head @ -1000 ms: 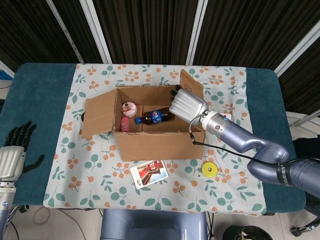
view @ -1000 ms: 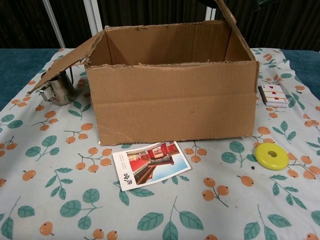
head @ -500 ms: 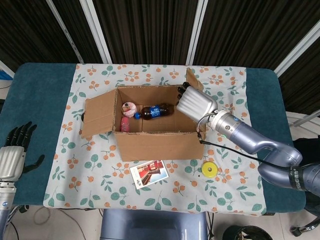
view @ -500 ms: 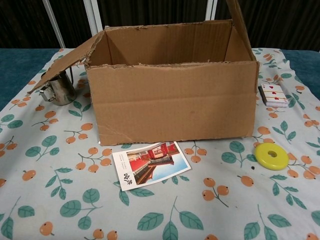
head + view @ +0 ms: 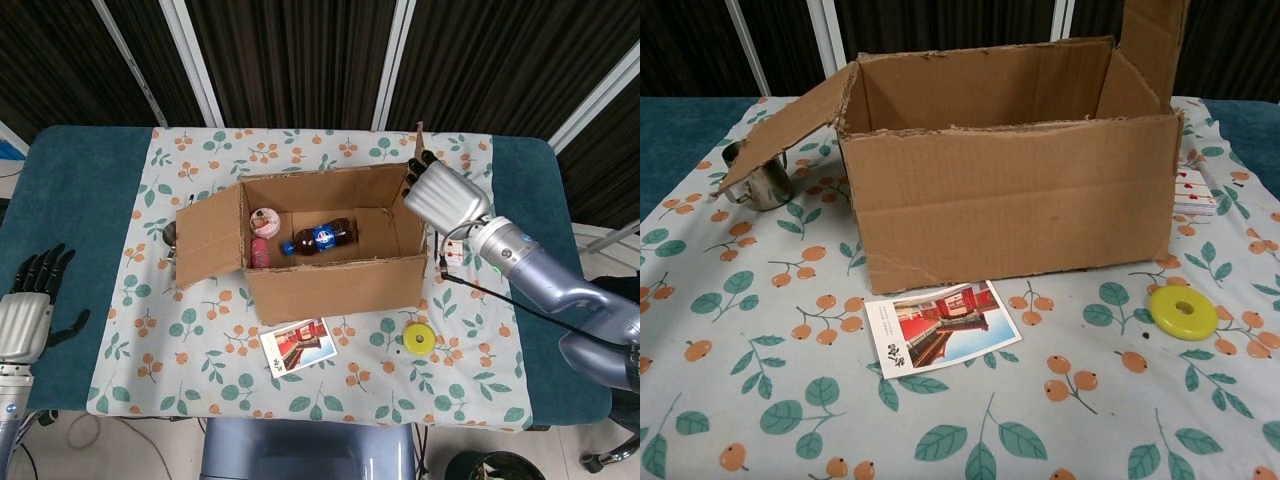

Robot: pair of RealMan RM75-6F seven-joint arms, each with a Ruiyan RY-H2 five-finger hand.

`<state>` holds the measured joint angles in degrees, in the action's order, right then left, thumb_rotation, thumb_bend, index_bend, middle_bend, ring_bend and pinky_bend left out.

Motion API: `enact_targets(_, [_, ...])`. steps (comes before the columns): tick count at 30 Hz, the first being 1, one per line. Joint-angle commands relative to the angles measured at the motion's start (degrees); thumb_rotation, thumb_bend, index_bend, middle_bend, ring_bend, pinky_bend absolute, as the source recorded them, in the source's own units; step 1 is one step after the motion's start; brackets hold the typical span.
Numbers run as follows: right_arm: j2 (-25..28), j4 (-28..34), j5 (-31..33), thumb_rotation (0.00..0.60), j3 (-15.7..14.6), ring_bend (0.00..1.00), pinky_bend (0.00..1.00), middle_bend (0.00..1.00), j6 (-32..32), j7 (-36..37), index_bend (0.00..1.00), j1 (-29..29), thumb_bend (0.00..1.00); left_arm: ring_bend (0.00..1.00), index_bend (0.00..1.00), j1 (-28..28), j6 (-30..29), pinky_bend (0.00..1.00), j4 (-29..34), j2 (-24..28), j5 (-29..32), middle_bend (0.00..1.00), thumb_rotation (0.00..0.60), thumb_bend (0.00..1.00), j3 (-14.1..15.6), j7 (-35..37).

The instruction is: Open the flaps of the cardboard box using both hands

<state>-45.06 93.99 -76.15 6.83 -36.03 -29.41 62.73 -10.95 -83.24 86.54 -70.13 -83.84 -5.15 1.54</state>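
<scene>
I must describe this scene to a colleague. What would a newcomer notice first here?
The open cardboard box in the middle of the table, with a cola bottle lying inside. The right hand touches the box's upright right flap, while the left hand hangs idle over the table's left end.

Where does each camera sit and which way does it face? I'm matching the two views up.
Head view: high above, looking down on the table; shows left robot hand at the near-left edge, right robot hand at the box's right flap.
Chest view: low, facing the box front; no robot body visible.
Shared: box, postcard, yellow ring.
</scene>
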Motion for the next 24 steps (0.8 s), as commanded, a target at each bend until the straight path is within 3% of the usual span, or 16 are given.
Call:
enact_targets(1, [1.14, 0.13, 1.05, 0.6, -0.51, 0.21, 0.27, 0.38, -0.96, 0.35, 0.45, -1.68, 0.94, 0.0, 0.0, -0.02, 0.03, 0.01, -0.09, -0.07, -0.1, 0.0, 0.6, 0.27, 0.06, -0.12])
enact_targets(14, [2.24, -0.46, 1.9, 0.6, -0.87, 0.2, 0.26, 0.34, -3.27, 2.88, 0.33, -6.04, 0.63, 0.0, 0.0, 0.08, -0.03, 0.01, -0.31, -0.34, -0.24, 0.0, 0.6, 0.27, 0.2, -0.99])
enact_targets(19, [2.34, -0.65, 1.1, 0.6, -0.96, 0.17, 0.25, 0.27, -3.96, 3.6, 0.22, -7.18, 0.5, 0.0, 0.0, 0.09, 0.06, 0.01, -0.33, -0.41, -0.22, 0.0, 0.6, 0.27, 0.25, -1.29])
enact_targets(24, [2.67, -0.95, 0.76, 0.6, -0.97, 0.16, 0.25, 0.24, -4.87, 4.25, 0.17, -8.47, 0.4, 0.0, 0.0, 0.14, -0.05, 0.01, -0.33, -0.43, -0.3, 0.0, 0.6, 0.27, 0.26, -1.49])
